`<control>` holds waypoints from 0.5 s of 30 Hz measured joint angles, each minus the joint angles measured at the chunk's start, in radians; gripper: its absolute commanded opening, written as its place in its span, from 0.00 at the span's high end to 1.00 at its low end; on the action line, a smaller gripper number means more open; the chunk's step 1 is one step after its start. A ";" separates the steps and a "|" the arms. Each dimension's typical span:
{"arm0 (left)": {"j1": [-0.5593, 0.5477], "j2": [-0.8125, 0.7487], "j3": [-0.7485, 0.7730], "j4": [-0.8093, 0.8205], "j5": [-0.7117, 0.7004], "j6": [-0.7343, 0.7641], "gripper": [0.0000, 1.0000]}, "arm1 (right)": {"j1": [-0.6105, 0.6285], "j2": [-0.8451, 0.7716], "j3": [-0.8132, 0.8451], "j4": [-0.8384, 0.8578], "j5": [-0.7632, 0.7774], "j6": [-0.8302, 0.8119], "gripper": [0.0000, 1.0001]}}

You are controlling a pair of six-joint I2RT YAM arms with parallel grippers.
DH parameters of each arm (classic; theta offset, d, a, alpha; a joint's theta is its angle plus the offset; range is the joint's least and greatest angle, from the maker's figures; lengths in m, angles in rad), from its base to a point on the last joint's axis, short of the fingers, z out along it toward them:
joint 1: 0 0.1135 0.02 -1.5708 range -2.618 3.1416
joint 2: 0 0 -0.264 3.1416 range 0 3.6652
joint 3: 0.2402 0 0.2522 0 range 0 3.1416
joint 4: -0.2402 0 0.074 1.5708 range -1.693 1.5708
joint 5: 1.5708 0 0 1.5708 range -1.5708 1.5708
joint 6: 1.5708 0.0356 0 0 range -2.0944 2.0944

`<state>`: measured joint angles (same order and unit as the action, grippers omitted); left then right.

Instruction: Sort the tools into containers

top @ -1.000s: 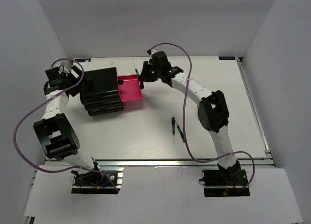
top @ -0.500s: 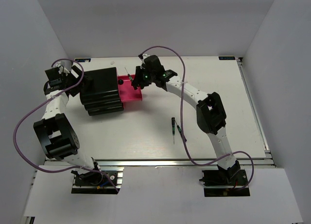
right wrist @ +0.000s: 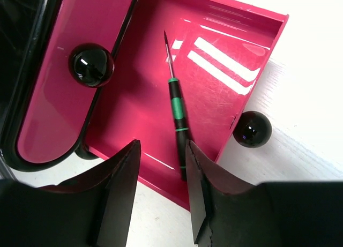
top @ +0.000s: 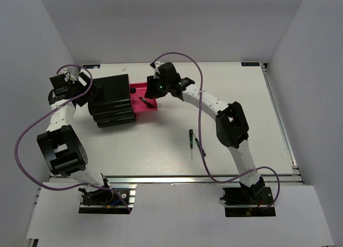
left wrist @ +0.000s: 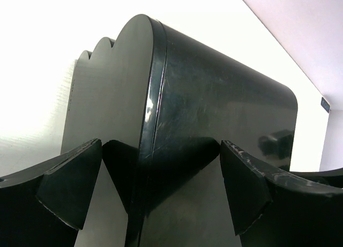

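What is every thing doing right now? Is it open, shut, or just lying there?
Pulled-out pink drawer: open, one screwdriver inside.
Other pink drawer: shut.
Screwdriver in the drawer: lying flat, not gripped.
Two screwdrivers: lying close together on the table, not held.
Left end effector: open, straddling the edge of the black cabinet.
Right end effector: open, above the open drawer.

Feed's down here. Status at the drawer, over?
Right gripper open over the drawer; screwdriver lying flat inside. Left gripper open, astride the cabinet. Two screwdrivers on the table. Nothing blocking.
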<state>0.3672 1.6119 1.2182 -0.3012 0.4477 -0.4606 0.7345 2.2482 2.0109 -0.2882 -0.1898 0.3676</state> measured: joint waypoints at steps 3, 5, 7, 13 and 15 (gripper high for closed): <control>0.000 0.000 0.000 0.000 0.000 0.000 0.03 | -0.003 -0.002 0.002 0.006 -0.029 -0.030 0.55; 0.000 0.000 0.000 0.000 0.000 0.000 0.03 | -0.016 -0.012 -0.008 0.028 -0.142 -0.089 0.59; 0.000 0.000 0.000 0.000 0.000 0.000 0.03 | -0.042 -0.053 -0.072 0.085 -0.322 -0.153 0.53; 0.000 0.000 0.002 -0.003 -0.001 0.003 0.03 | -0.171 -0.224 -0.277 0.066 -0.527 -0.486 0.43; 0.000 0.000 0.003 -0.005 -0.001 0.006 0.03 | -0.195 -0.309 -0.406 0.065 -0.447 -0.573 0.43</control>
<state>0.3672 1.6119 1.2209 -0.3058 0.4465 -0.4549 0.5396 1.9392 1.6051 -0.2234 -0.6365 -0.2054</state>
